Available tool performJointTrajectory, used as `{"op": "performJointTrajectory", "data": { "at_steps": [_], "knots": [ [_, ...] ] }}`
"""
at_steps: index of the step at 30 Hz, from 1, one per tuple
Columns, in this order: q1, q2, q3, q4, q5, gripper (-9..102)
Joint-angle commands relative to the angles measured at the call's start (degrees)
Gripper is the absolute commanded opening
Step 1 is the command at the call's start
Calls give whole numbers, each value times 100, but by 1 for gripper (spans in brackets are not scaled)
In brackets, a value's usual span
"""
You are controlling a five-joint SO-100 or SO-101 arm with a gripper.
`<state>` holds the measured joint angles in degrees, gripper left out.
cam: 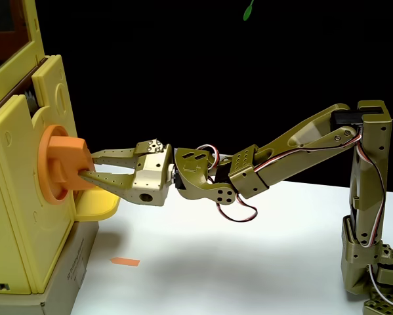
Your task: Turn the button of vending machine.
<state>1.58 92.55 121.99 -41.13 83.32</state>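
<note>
machine: the vending machine (pixel 16 190) stands at the left edge of the fixed view, a tall pale-yellow plastic box; it looks light for its size, so I judge it could shift or rock if the knob is pushed rather than twisted; it sits on a grey base (pixel 68 275)
knob: the button (pixel 62 164) is on the machine's right-hand face, an orange disc with a thick bar sticking out toward the arm; hard, stiff plastic, probably smooth and a bit slippery; the bar's two flat sides are the place to hold, since they give leverage for a twist
tray: a small yellow tray (pixel 94 205) juts out just below the knob, close under the near finger; it is the likeliest thing to be bumped as the wrist rolls
gripper: the gripper (pixel 88 164) reaches in from the right with one finger on the near side of the bar and one on the far side, closed onto it; the tips touch the bar's end rather than deep along it, so the hold may slip
table: a white table (pixel 248 262) with a small orange scrap (pixel 125 262) lying well below the gripper, clear of the work
arm: the olive-green arm (pixel 281 147) stretches nearly level from its base at the right; that much reach leaves little push to spare
</note>
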Motion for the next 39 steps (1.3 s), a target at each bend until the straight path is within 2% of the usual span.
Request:
{"op": "performJointTrajectory", "data": {
  "at_steps": [1, 7, 19, 27, 31, 36, 39],
  "knots": [
    [185, 703, -141, -70, 738, -1],
    [158, 773, -123, 308, 1257, -1],
    [105, 835, -123, 826, 1151, -1],
    [-9, 835, -105, 1072, 1213, 15],
    [-70, 844, -105, 1072, 1222, 29],
    [-237, 896, 97, 1072, 1318, 37],
    [-369, 984, 308, 1081, 1371, 38]
  ]
}}
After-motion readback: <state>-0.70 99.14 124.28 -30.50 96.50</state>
